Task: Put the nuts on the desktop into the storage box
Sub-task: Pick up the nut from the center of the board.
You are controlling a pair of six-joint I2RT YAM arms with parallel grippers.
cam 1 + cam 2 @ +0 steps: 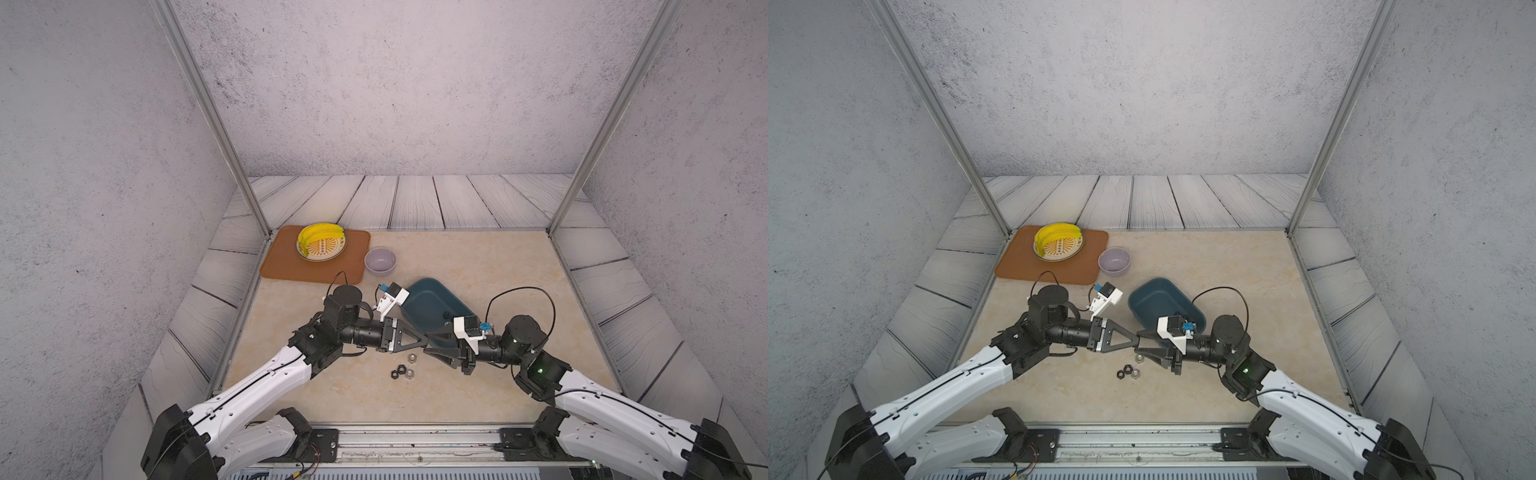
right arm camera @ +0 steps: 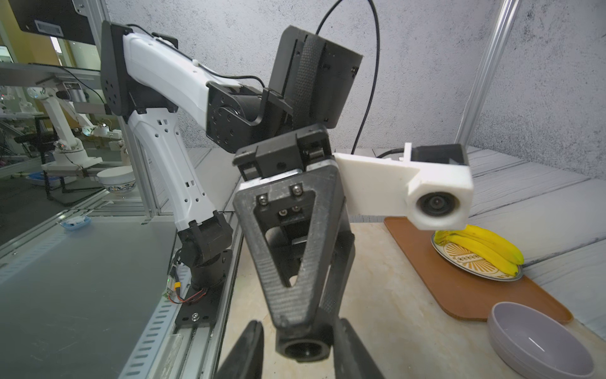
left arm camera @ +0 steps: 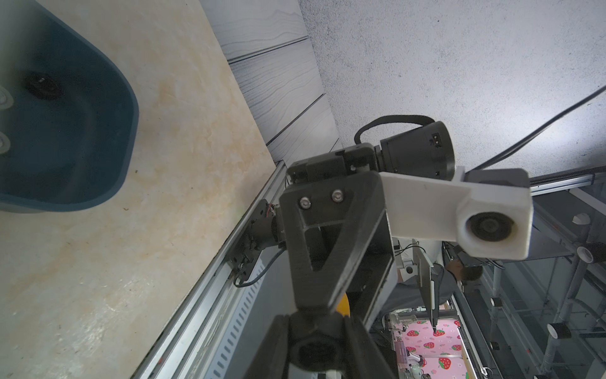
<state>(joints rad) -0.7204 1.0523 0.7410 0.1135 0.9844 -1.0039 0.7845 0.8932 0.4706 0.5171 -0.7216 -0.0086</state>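
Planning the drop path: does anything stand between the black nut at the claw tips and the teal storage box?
Nothing visible does. The black nut, pinched in the left claw with the right claw around it, is held in the air, well above the wall of the storage box, with no object between.

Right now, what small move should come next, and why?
Probably close the right end effector fully on the black nut before the left end effector lets go. The left one pinches the nut at its tips, while the right fingers flank it with slim gaps showing, so a secure hold isn't evident. Releasing early risks dropping it beside the storage box.
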